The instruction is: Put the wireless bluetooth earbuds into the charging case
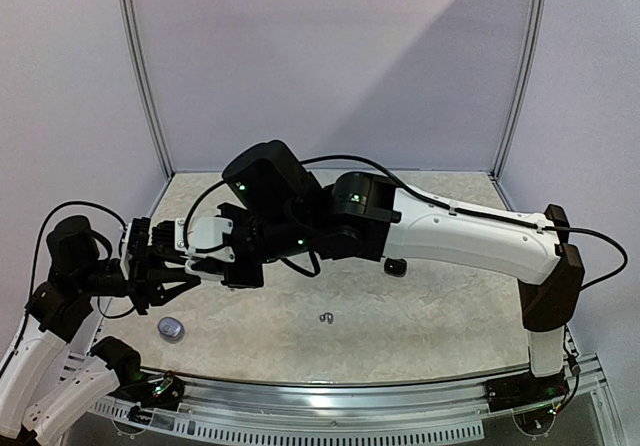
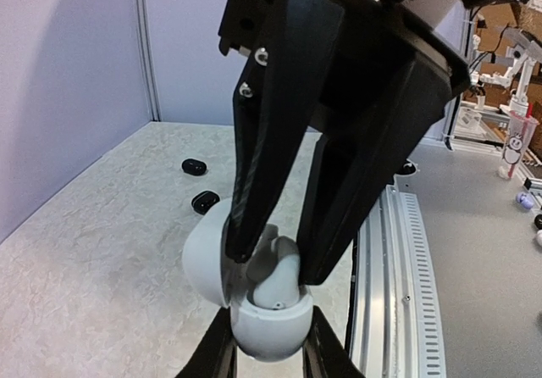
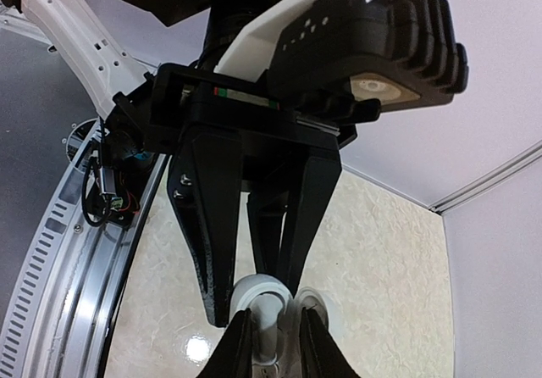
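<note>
Three small things lie nearest to us on the pale marbled counter: a silvery-lilac pebble-like case at the left and a pair of tiny silvery loose buds near the middle. Beyond them the left claw is closed on the lower shell of a white round charging case, whose lid stands open to one side. In the open shell sits a pale grey plastic earbud, tilted and, as far as we see, not fully down. The right claw hangs over it from above, its jaws narrow on both sides of this earbud. Whether the pads press it or only stand beside it, we cannot tell. Further away on the counter lie a black oval piece and a second black one behind it.

We judge the earbud to be very light, hard and smooth, so it may slip or turn between the pads. The best hold is on its two flatter sides, with little force. The case looks light and hollow too, and it should be held at the lower shell, never at the lid.
</note>
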`<act>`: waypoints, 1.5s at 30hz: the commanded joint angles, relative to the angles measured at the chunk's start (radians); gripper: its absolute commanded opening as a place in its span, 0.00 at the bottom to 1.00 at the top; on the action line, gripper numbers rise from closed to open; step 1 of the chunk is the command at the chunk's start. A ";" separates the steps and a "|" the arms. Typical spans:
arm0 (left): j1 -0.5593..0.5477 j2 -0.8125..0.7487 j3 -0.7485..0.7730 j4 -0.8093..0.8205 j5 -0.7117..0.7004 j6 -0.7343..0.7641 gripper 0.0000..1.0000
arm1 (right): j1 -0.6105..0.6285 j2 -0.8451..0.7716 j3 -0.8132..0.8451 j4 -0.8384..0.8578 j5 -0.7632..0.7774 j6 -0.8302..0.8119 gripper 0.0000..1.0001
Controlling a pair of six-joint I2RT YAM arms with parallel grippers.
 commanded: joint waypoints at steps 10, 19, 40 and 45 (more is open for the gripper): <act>-0.013 -0.019 -0.019 0.060 0.035 -0.027 0.00 | -0.014 -0.034 -0.044 -0.020 -0.082 0.034 0.27; -0.013 -0.022 -0.024 0.058 0.035 -0.031 0.00 | -0.024 -0.037 -0.046 0.000 -0.083 0.053 0.30; -0.013 -0.043 -0.028 0.005 -0.010 0.022 0.00 | -0.070 -0.187 -0.221 0.305 0.131 0.271 0.36; -0.013 -0.044 0.004 -0.048 -0.012 0.100 0.00 | -0.077 -0.023 -0.036 0.140 0.224 0.301 0.35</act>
